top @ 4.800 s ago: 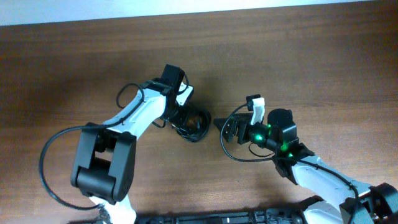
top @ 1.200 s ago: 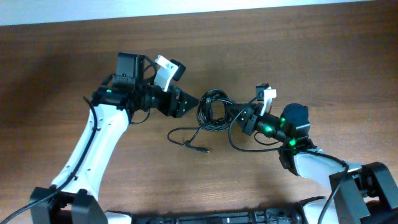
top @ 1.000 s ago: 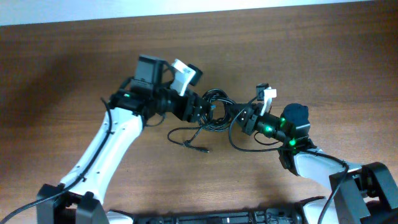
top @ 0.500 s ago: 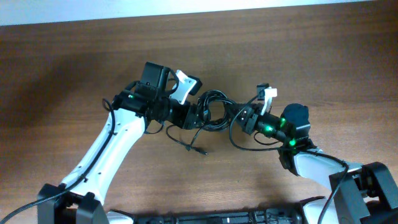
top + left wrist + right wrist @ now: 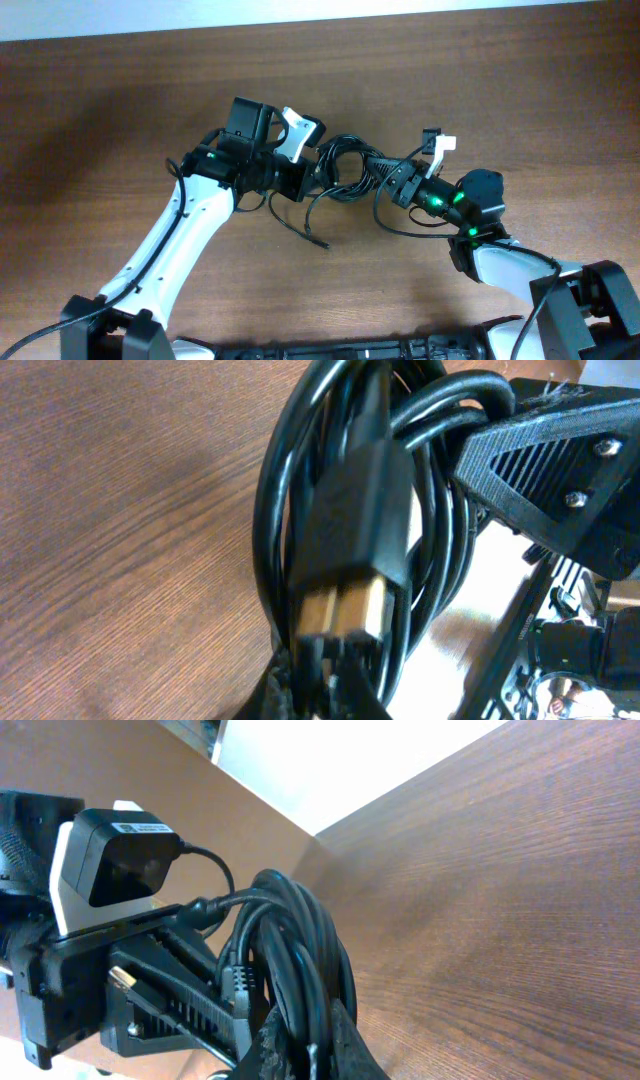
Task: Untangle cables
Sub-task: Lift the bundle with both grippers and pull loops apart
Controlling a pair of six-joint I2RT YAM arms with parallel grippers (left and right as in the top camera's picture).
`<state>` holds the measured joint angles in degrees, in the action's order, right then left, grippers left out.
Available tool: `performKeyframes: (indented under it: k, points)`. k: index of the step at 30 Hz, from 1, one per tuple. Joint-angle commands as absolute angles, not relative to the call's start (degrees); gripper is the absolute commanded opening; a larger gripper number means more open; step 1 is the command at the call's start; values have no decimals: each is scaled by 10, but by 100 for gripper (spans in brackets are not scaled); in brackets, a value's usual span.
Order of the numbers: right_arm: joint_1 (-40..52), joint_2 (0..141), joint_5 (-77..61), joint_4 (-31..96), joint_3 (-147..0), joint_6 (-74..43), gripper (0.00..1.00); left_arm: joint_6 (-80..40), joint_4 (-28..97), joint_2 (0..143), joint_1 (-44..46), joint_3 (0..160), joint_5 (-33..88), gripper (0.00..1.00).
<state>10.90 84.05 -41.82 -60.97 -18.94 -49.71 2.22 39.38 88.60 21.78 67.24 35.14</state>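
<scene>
The cables (image 5: 345,168) are a small bundle of black loops held above the table between both arms. My left gripper (image 5: 316,180) is shut on the bundle's left side. In the left wrist view a black plug (image 5: 362,510) with a gold tip sits just past the left gripper (image 5: 330,685), among the looped cables (image 5: 285,510). My right gripper (image 5: 386,173) is shut on the right side; in its wrist view the cables (image 5: 305,945) pass between the right gripper (image 5: 312,1042) fingers. A loose cord end (image 5: 319,242) trails down onto the table.
The brown wooden table (image 5: 520,90) lies under both arms. The right arm's own black wire (image 5: 400,228) loops below its wrist. A pale strip runs along the table's far edge (image 5: 400,8). The left arm's finger (image 5: 150,995) shows close beside the bundle in the right wrist view.
My left gripper has moved right onto the bundle and shut on it. The right gripper has shifted slightly up and right, and is now shut. The trailing cord end now reaches out further.
</scene>
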Motion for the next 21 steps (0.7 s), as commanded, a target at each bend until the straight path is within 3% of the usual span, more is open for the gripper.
performKeyframes:
  k: [1,4,7,8,10,15,21]
  points:
    - [109,828,-417,-616,-199,-499,14,71,384,882,229,663,381,0]
    - [100,828,-417,-587,-199,-413,29,126,382,881,204,664,366,0]
    - [69,827,-463,-569,-199,-410,37,125,382,881,147,664,301,0]
    - [67,827,-489,-591,-199,-420,47,125,382,881,132,664,306,0]
    - [68,827,-505,-619,-199,-447,55,126,382,881,124,664,305,0]
    - [129,828,-445,-632,-199,-488,56,125,375,881,148,664,306,0]
    - [256,830,-206,-609,-200,-531,55,126,373,881,199,664,332,0]
